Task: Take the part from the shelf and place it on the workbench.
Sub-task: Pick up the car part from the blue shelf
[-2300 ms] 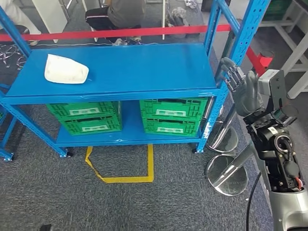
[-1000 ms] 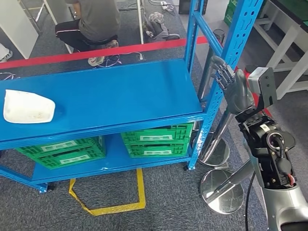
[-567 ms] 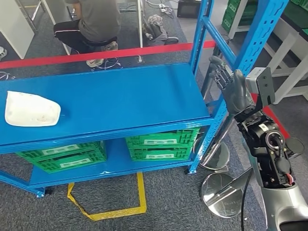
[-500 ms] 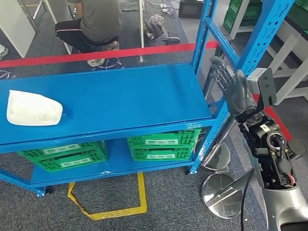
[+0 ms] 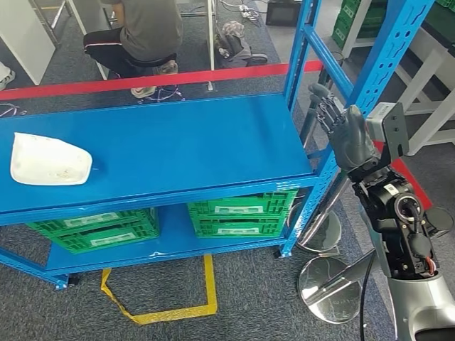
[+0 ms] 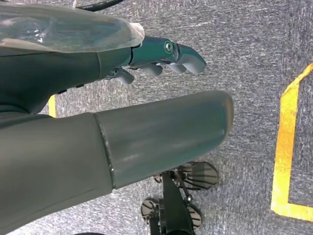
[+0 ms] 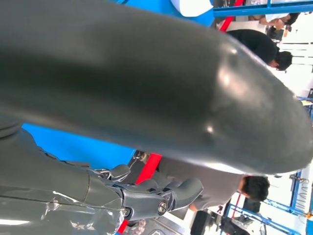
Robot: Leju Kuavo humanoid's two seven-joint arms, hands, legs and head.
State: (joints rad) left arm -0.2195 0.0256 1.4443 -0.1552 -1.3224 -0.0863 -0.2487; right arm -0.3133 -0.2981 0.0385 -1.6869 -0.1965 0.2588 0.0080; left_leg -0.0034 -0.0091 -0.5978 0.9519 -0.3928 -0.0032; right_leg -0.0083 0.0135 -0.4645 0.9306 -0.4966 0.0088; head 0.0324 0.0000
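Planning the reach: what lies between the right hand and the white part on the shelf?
In the head view, only bare blue shelf top separates the right hand from the white part.

Grey carpet floor [image 5: 257,291] throughout. Yellow tape square outline [image 5: 161,309] on carpet, below blue metal rack's lower tier, well left of right hand. Two round chrome stand bases [image 5: 327,288] on floor just below hand. Red barrier tape [image 5: 161,79] stretched behind rack; seated person [image 5: 142,32] beyond it. White table frame [image 5: 429,92] right of hand. Even bright light.
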